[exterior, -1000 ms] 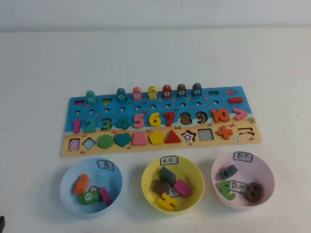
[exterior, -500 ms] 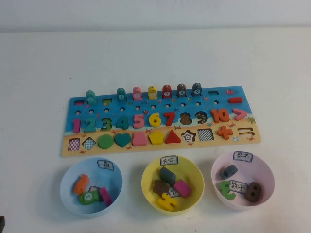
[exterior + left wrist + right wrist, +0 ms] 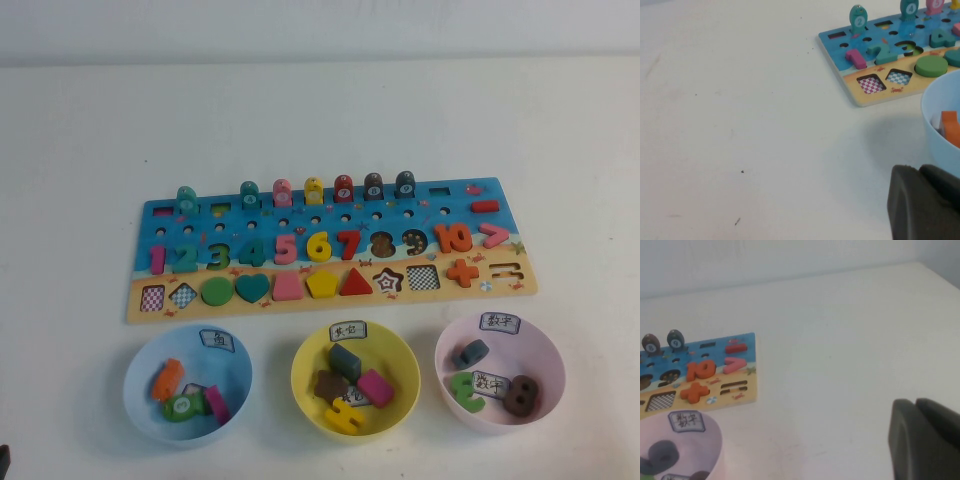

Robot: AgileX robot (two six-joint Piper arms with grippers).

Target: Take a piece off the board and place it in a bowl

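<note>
The slate grey-blue 9 point(image 3: 469, 353) lies inside the pale pink bowl point(image 3: 548, 345) at the front right, beside a green piece and the brown 8 point(image 3: 520, 395). It also shows in the right wrist view point(image 3: 662, 454), in the pink bowl point(image 3: 715, 435). On the board point(image 3: 135, 300) the 8 and 9 slots point(image 3: 413, 241) are empty. My left gripper point(image 3: 919, 170) is shut and empty, low over the table beside the blue bowl point(image 3: 935, 115). My right gripper point(image 3: 915, 402) is shut and empty, over bare table to the right of the pink bowl.
A light blue bowl point(image 3: 140, 375) and a yellow bowl point(image 3: 305, 365) with loose pieces stand in a row with the pink one in front of the board. Fish pegs point(image 3: 314, 190) stand upright along the board's far edge. White table lies all around.
</note>
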